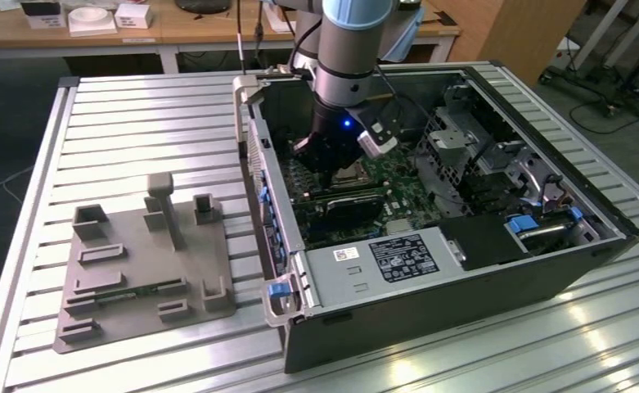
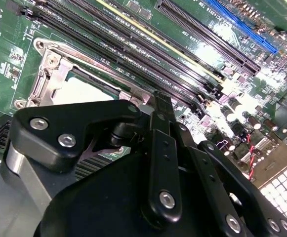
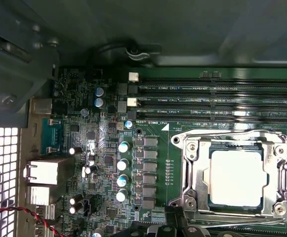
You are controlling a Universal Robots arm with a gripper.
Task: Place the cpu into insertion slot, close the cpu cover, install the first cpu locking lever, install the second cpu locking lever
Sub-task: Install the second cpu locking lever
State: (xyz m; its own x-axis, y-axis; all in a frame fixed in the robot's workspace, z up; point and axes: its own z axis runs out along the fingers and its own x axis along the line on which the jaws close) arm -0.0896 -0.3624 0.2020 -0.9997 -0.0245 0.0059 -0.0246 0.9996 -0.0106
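The cpu, a pale square chip, lies flat in the motherboard socket; in the second wrist view the cpu is partly covered by the gripper. The cpu cover, a silver frame, lies down around the chip, and the cpu cover shows one corner in the second wrist view. Thin wire levers run along the socket's sides; whether they are latched I cannot tell. My gripper is shut, holds nothing and hovers at the socket's edge. In the exterior view the gripper reaches down into the open computer case.
Memory slots run beside the socket. Capacitors and rear ports stand on its other side. The case walls close in the work space. A grey fixture plate lies on the table at the exterior view's left.
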